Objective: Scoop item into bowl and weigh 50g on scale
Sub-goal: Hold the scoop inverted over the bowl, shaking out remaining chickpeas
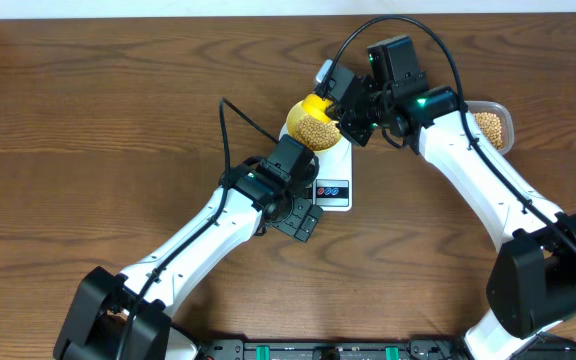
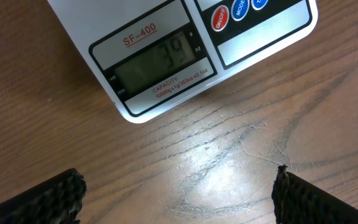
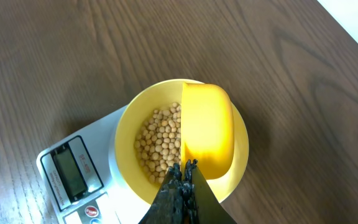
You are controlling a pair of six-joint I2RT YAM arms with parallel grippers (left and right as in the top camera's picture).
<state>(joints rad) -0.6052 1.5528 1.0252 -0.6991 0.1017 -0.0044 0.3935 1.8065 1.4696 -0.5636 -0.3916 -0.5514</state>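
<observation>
Left gripper [image 1: 301, 220] hangs with its fingers wide apart, holding nothing, just in front of the scale [image 2: 166, 56], whose display [image 2: 157, 65] faintly reads what looks like 39. Bowl [image 3: 124, 140] sits on the scale with the beans [image 3: 160, 140] loose inside. They are judged light, hard, smooth and free-rolling, so they spill readily and are best taken by scoop, not fingers. Right gripper [image 3: 184, 171] is clamped on the handle end of the yellow scoop [image 3: 207, 127], its cup over the bowl's back half; more beans lie in the clear tub [image 1: 511, 125] at far right.
</observation>
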